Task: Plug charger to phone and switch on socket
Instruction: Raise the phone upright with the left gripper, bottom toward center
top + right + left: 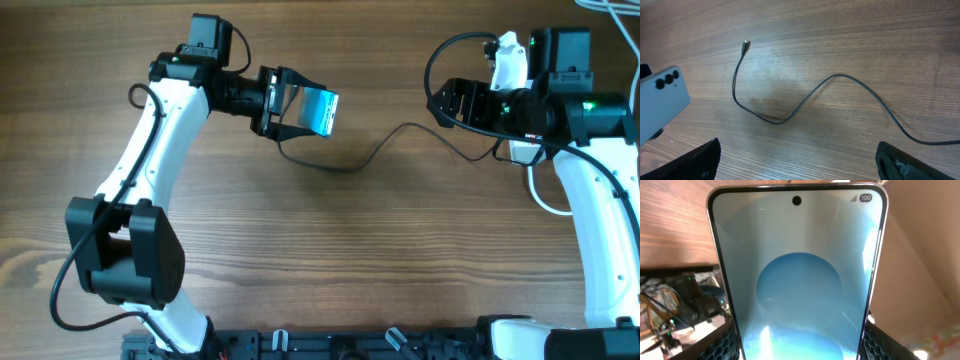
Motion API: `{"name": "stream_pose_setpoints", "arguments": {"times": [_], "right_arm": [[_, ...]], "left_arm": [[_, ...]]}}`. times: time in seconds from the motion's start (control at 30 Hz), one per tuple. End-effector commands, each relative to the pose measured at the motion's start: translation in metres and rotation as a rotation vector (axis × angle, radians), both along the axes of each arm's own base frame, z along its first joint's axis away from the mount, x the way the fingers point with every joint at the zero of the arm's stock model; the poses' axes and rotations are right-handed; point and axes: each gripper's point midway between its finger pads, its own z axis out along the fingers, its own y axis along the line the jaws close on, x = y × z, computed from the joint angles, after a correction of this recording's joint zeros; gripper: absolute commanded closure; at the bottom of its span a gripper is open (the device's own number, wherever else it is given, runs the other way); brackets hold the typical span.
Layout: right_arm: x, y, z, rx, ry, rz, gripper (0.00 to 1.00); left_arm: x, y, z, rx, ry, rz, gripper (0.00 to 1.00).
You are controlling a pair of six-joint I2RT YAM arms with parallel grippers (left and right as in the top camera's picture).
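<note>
Holding the phone (322, 110) clear of the table, my left claw (300, 112) is clamped across its edges, lit screen facing that wrist; right claw (445, 100) hangs wide open, gripping nothing; charger (805, 102) lies slack on the wood below it, its plug (745, 45) ahead and left of the open fingers, apart from the phone; socket (522, 152) mostly hidden under the right arm, switch not visible to me; my read: phone secured, plugging and switching both not yet done.
</note>
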Motion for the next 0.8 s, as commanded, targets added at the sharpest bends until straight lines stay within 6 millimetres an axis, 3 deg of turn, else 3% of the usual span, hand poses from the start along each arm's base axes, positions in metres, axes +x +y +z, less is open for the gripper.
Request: {"name": "stream_pose_setpoints", "arguments": {"times": [0.0, 0.47, 0.7, 0.77], "right_arm": [[0.004, -0.003, 0.001, 0.004, 0.006, -0.022, 0.0], [0.004, -0.002, 0.001, 0.004, 0.006, -0.021, 0.0], [0.002, 0.024, 0.009, 0.094, -0.013, 0.063, 0.0], [0.003, 0.045, 0.008, 0.097, -0.022, 0.117, 0.0]], "left_arm": [[-0.001, 0.003, 0.029, -0.094, -0.018, -0.004, 0.45], [0.001, 0.007, 0.028, -0.087, -0.02, 0.007, 0.43], [0.021, 0.03, -0.015, 0.197, -0.062, 0.114, 0.44], [0.03, 0.047, -0.034, 0.345, -0.082, 0.168, 0.44]]}}
